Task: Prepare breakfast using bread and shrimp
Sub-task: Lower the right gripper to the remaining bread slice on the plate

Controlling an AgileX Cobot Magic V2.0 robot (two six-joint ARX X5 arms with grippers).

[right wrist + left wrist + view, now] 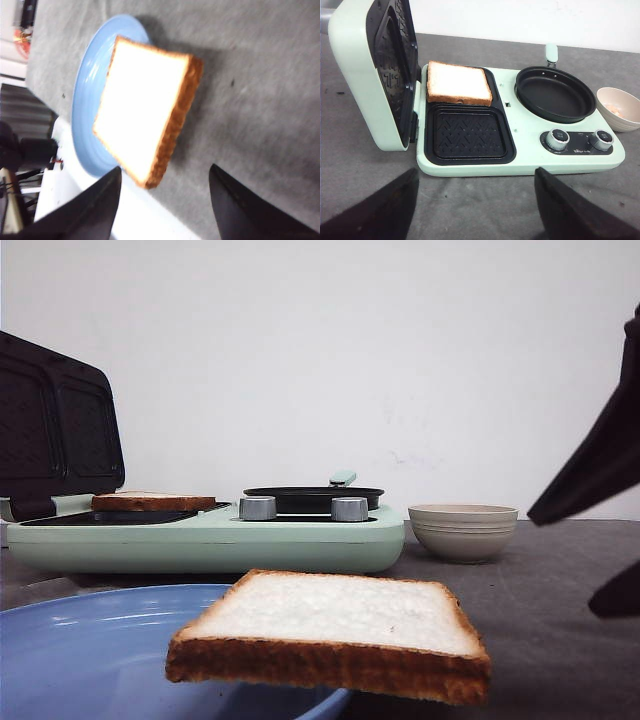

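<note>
One slice of bread point(459, 83) lies flat in the far grill bay of the mint breakfast maker point(520, 150), at about 11 o'clock from its two silver dials point(557, 139); small print beside the dials is too blurred to read. The second slice point(335, 632) rests on the blue plate point(80, 650), overhanging its rim. A black pan point(555, 93) sits on the maker, a beige bowl point(462, 530) just beside it. The left gripper point(475, 210) and right gripper point(165, 210) both stand wide apart, holding nothing.

i see one bread slice point(459, 83) lying in the far well of the mint sandwich maker point(520, 150), lid point(375, 75) raised. black pan point(555, 93) beside it, bowl point(620, 107) by its end. my left gripper point(475, 210) gapes empty.
</note>
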